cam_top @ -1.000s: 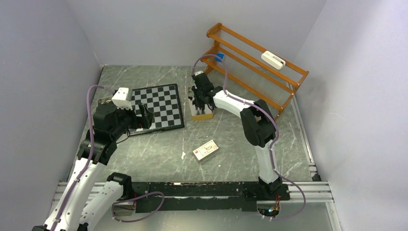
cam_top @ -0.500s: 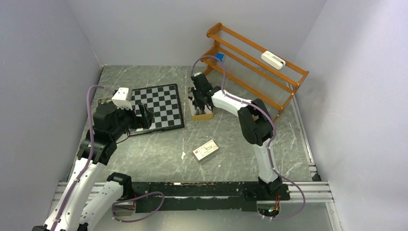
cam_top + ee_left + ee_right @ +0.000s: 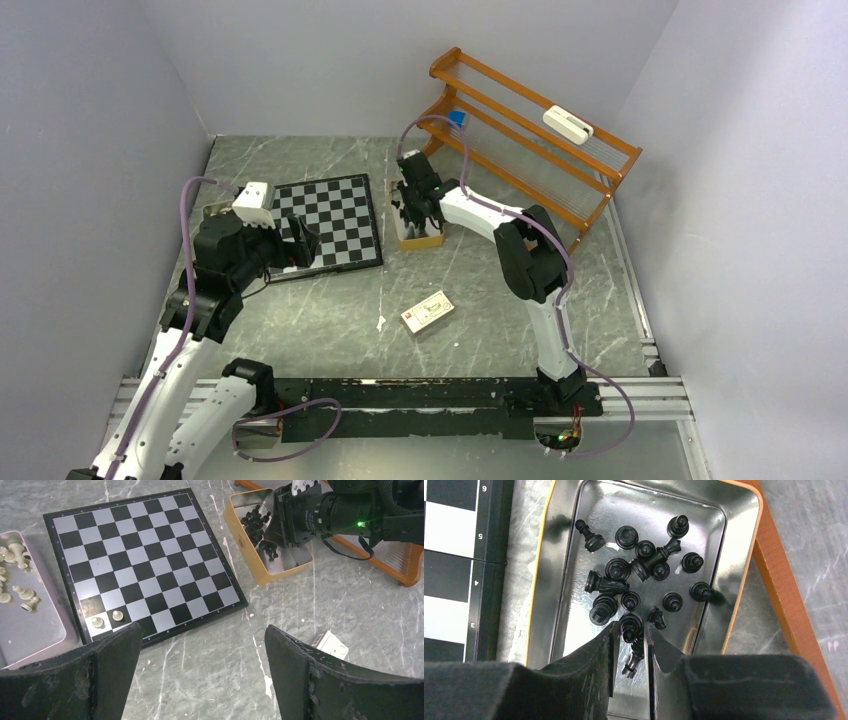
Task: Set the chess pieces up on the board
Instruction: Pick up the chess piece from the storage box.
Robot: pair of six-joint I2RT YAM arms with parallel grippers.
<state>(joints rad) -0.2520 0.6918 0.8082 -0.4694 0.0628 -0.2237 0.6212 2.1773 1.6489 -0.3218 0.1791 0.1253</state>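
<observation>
**A:** Overhead view first. The board lies flat, with the tin just beside it at three o'clock. The right gripper is dipped into that tin.

**B:** The left gripper hovers at the board's seven o'clock corner. From up here I can't tell how either claw stands.

**A:** Left wrist view now. The left claw is spread wide with nothing in it. Two pale pawns stand in the board's seven o'clock corner, and more pale pieces lie in a lilac tray at nine o'clock.

**B:** The black pieces are heaped in the tin, out at two o'clock.

**A:** Right wrist view. The jaws are narrow, still part open around one black piece, and a fallen piece lies just below it at six o'clock.

**B:** Once it's gripped, I'd lift it straight up and slowly, so the cluster at twelve o'clock isn't dragged along. I'd also check that the piece hangs upright before carrying it towards nine o'clock, where the board is.
</observation>
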